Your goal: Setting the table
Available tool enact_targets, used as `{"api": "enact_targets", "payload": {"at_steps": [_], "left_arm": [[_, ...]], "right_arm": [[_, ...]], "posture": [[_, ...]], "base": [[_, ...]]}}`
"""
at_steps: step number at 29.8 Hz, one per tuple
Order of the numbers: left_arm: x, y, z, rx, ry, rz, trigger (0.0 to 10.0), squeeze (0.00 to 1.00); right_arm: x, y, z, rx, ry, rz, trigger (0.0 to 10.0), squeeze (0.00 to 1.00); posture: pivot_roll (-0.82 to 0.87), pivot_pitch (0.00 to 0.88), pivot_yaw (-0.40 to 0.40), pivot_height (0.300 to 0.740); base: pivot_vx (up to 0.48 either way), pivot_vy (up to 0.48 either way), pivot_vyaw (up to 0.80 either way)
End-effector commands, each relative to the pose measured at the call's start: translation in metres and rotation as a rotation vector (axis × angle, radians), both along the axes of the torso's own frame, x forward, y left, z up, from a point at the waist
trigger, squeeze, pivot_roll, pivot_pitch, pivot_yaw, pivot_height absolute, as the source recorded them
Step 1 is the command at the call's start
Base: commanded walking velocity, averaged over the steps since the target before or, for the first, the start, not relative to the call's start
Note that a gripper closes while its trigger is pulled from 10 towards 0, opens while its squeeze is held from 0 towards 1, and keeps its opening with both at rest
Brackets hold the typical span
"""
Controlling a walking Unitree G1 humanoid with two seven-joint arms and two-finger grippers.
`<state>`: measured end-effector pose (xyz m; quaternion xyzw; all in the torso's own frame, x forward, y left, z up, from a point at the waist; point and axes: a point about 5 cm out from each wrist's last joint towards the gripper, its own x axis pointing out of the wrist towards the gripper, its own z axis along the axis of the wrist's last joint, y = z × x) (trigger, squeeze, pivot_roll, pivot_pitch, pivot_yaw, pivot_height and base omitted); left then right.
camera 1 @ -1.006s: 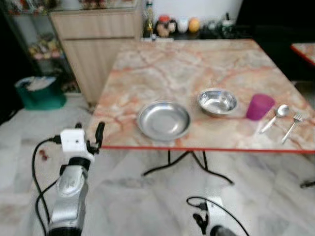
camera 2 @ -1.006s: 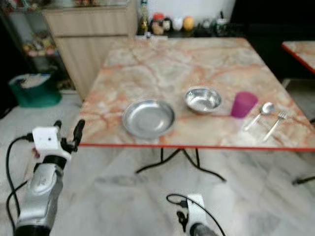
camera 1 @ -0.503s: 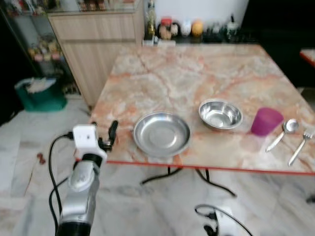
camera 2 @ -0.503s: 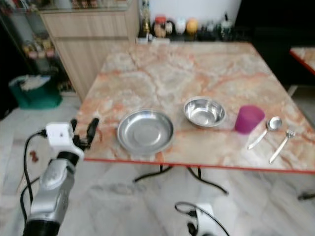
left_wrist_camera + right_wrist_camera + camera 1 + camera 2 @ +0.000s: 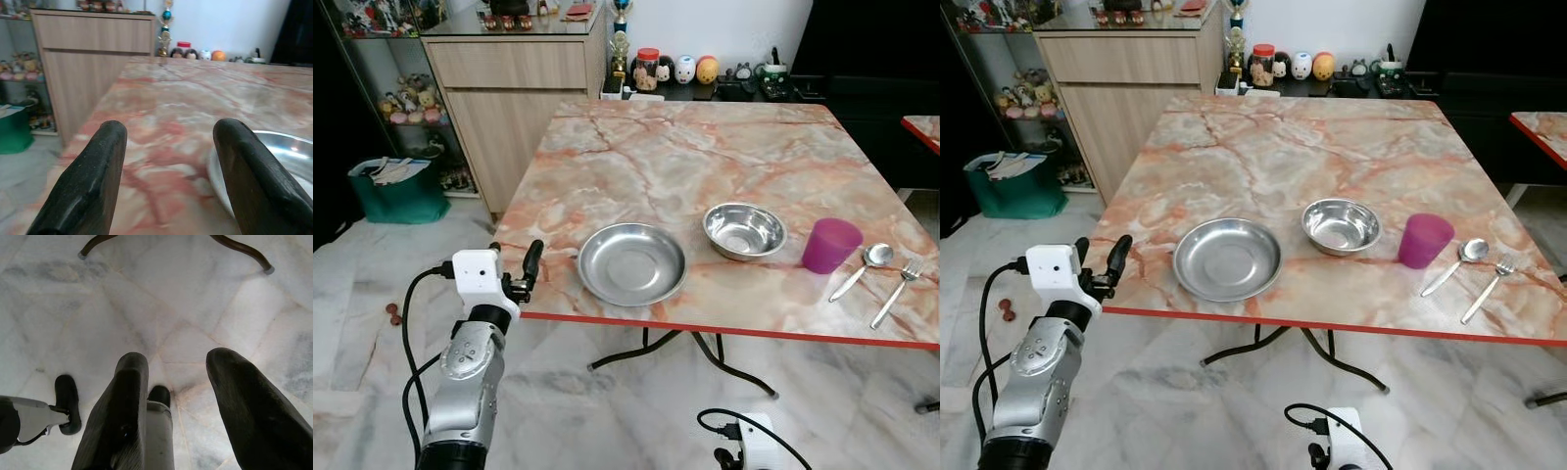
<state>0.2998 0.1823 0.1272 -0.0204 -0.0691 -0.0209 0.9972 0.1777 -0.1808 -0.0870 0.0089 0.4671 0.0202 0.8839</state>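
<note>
From the head, the left gripper (image 5: 514,266) hovered empty at the marble table's (image 5: 705,157) near-left edge beside the plate (image 5: 632,262), its wrist view showing parted fingers (image 5: 93,176), while the right gripper (image 5: 181,396) hung open over floor.

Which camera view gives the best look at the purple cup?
The right eye view: the purple cup stands whole and sharp near the table's right side, between the steel bowl and the spoon. The left eye view shows it equally whole, only nearer the frame's edge. The left wrist view looks across the table toward the plate instead.
</note>
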Motion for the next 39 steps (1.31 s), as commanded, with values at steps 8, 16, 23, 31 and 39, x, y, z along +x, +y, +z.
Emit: {"api": "enact_targets", "payload": {"at_steps": [8, 16, 23, 31, 39], "left_arm": [[0.002, -0.003, -0.001, -0.03, 0.032, -0.03, 10.0, 0.0], [0.009, 0.0, -0.005, -0.139, 0.103, -0.056, 10.0, 0.0], [0.02, -0.002, -0.006, -0.194, 0.165, -0.106, 10.0, 1.0], [0.028, -0.004, -0.004, -0.201, 0.188, -0.102, 10.0, 1.0], [0.022, 0.007, -0.001, -0.022, 0.08, 0.018, 10.0, 0.0]], "right_arm": [[0.005, -0.003, 0.003, -0.006, -0.006, -0.002, 10.0, 0.0], [0.004, 0.0, 0.002, -0.008, 0.001, 0.004, 10.0, 0.0], [0.002, 0.001, 0.001, -0.006, 0.003, 0.005, 10.0, 0.0], [-0.002, -0.003, 0.0, -0.009, 0.005, 0.0, 10.0, 0.0], [-0.005, -0.006, -0.001, -0.01, 0.009, -0.013, 10.0, 0.0]], "posture": [[-0.02, 0.0, 0.0, 0.732], [-0.02, 0.0, -0.001, 0.732], [-0.04, 0.0, 0.005, 0.732], [-0.04, 0.0, 0.008, 0.732], [-0.04, 0.0, 0.01, 0.732]], "base": [[0.0, 0.0, 0.0], [0.0, 0.0, 0.0], [0.0, 0.0, 0.0], [0.0, 0.0, 0.0], [0.0, 0.0, 0.0]]}}
